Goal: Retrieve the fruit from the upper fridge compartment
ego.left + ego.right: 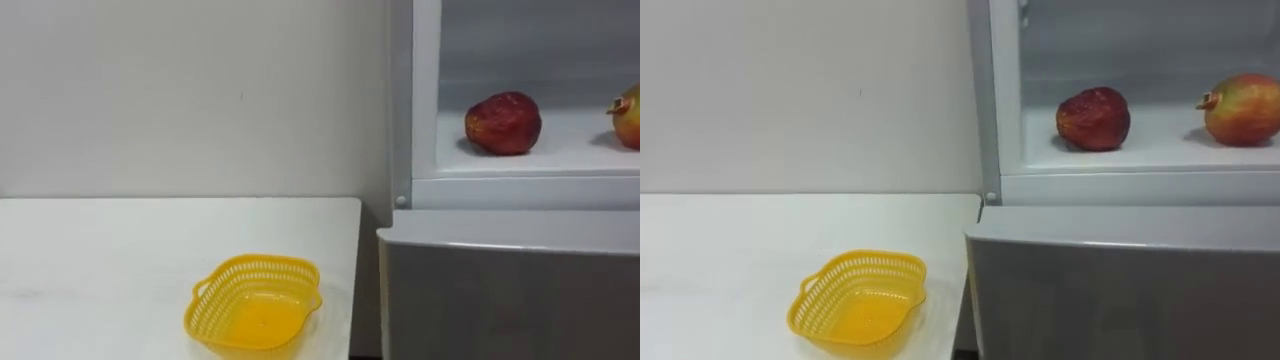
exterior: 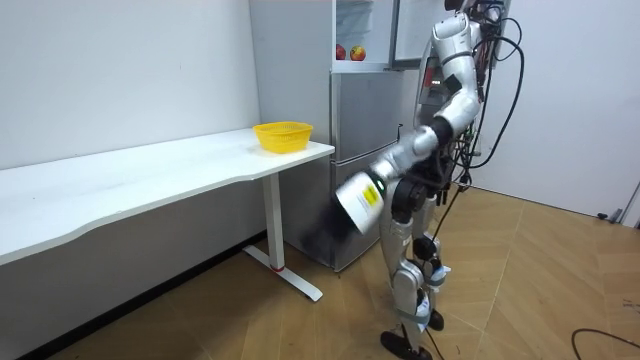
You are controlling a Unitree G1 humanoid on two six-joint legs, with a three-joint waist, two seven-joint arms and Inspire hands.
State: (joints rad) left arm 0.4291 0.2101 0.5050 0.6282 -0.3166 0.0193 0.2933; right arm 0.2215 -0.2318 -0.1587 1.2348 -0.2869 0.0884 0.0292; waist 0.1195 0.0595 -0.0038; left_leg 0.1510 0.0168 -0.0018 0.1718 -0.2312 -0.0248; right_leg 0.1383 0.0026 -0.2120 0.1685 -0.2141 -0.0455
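The upper fridge compartment (image 1: 520,185) stands open. On its white shelf lies a dark red round fruit (image 1: 503,122) at the left. A red-yellow fruit (image 1: 1242,109) lies further right on the same shelf. In the room view both fruits (image 2: 349,52) show as small red spots in the open compartment. I stand close in front of the fridge (image 2: 365,150), facing it. My left arm hangs low before the lower door, with the left hand (image 2: 358,200) at its end.
A yellow plastic basket (image 1: 255,305) sits empty near the right end of the white table (image 1: 120,250), just left of the fridge. The shut lower fridge door (image 1: 510,290) juts out below the open compartment. A white wall is behind.
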